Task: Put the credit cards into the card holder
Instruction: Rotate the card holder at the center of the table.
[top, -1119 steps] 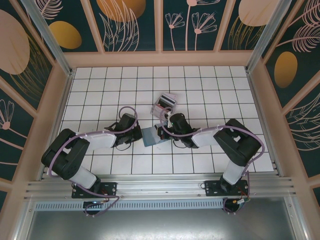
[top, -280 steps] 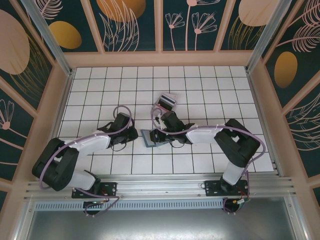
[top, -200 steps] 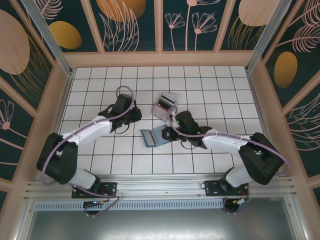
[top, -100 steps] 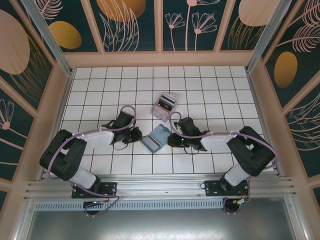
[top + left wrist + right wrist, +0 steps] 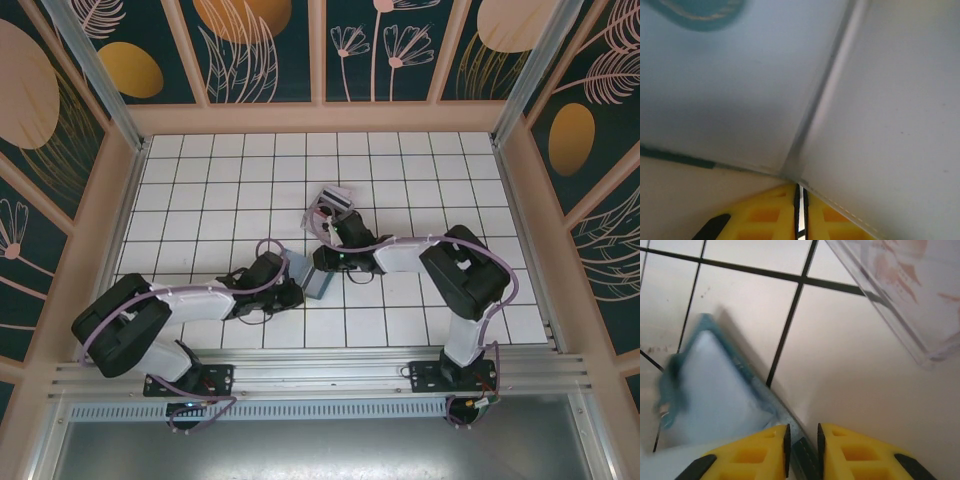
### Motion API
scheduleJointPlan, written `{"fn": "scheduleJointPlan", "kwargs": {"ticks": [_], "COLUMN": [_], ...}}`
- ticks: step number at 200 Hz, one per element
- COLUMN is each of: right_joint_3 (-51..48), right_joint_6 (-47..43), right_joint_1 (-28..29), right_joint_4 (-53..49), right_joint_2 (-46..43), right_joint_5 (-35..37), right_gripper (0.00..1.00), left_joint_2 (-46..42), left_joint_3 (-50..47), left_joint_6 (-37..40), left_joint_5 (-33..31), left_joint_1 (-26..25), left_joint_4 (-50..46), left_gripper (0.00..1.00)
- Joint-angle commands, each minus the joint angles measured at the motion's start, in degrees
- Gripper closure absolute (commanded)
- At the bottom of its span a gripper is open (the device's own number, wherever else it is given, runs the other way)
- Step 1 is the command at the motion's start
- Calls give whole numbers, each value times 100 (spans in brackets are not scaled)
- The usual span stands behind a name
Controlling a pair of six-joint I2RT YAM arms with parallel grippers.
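Card holder (image 5: 319,283): lies part-opened on the worktop (image 5: 200,190), between both pincers.
Left pincer (image 5: 800,202): pressed together on the holder's pale lining where a crease ends, reaching in from the near left.
Right pincer (image 5: 802,442): open around the holder's teal edge from the far side.
Credit cards (image 5: 335,203): stood in the clear stand (image 5: 890,295), just beyond the right pincer, the nearer one.
Hidden: the holder's slots and long axis are covered, and the cards cannot be counted.

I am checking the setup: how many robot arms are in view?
2. The left arm reaches from the near left, the right arm from the near right; the left hand pinches the card holder and the right hand is open at its edge. None seems hidden.
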Motion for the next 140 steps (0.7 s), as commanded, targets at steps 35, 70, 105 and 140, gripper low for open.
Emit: {"fn": "scheduleJointPlan", "kwargs": {"ticks": [35, 70, 105, 140], "right_joint_3": [290, 331, 457, 574], "right_joint_6": [-554, -621, -752, -851], "right_joint_1": [-236, -200, -257, -409], "right_joint_4": [-1004, -1106, -1381, -1790], "right_joint_2": [-487, -347, -541, -1096], "right_joint_5": [-160, -112, 103, 361], "right_gripper": [69, 69, 66, 62], "left_joint_2": [224, 147, -107, -654], "left_joint_3": [262, 277, 400, 882], "left_joint_6": [-291, -289, -201, 156], "left_joint_5": [-131, -222, -459, -1046], "left_joint_1": [-50, -55, -47, 11], "left_joint_4": [400, 289, -152, -1314], "left_gripper": [83, 81, 80, 78]}}
